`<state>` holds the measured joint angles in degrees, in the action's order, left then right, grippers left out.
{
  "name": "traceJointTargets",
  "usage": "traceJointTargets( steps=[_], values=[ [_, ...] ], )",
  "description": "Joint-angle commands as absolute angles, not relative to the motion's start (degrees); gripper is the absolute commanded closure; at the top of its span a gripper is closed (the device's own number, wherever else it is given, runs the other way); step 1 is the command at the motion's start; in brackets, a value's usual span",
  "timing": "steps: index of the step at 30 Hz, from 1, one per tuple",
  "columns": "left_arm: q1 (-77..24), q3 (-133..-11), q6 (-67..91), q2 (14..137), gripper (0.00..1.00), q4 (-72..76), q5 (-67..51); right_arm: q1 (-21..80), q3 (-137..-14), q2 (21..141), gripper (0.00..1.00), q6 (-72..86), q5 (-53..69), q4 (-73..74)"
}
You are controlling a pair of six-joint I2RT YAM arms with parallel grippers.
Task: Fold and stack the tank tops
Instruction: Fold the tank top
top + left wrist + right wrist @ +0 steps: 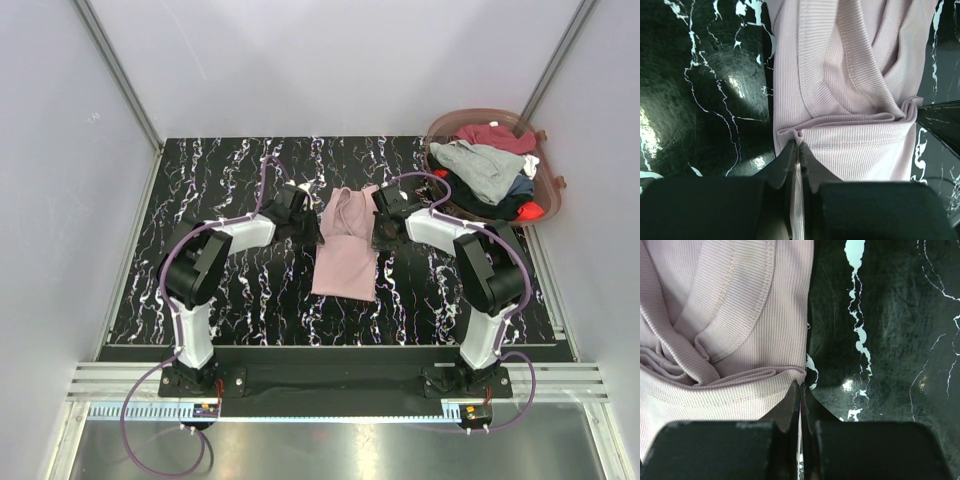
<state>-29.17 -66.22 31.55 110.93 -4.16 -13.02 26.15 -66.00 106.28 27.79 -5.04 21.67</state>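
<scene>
One pink tank top (345, 250) is pinched by left claw (798, 149) and right claw (801, 389); about four other tops (487, 165) fill one basket (553, 200).

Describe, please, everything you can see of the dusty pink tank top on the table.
The pink tank top is thin, finely ribbed cloth with stitched hems. It lies on the black marbled table, lengthwise away from the arms, its near part folded over the body, with the hem at the base of the straps. The left gripper and right gripper each pinch one side edge at that hem.
</scene>
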Motion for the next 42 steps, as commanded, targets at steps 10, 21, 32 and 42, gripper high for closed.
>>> traceJointTargets(
  steps=[10,21,32,42],
  values=[
    [-28.74,-58.11,33.66,98.73,0.41,-2.72,-6.59,25.49,-63.55,98.19,0.51,28.48,-9.14,21.62],
    [-31.37,-40.61,39.55,83.15,0.31,1.13,-10.72,25.93,-51.52,83.77,0.43,30.84,7.19,23.82],
    [-37.27,-34.46,43.68,83.32,0.31,6.23,-13.36,31.46,-42.89,81.91,0.42,34.45,13.27,20.57],
    [-37.70,-31.38,46.23,86.57,0.61,10.89,-14.32,32.17,-42.10,87.89,0.59,35.68,15.29,16.26]
  ],
)
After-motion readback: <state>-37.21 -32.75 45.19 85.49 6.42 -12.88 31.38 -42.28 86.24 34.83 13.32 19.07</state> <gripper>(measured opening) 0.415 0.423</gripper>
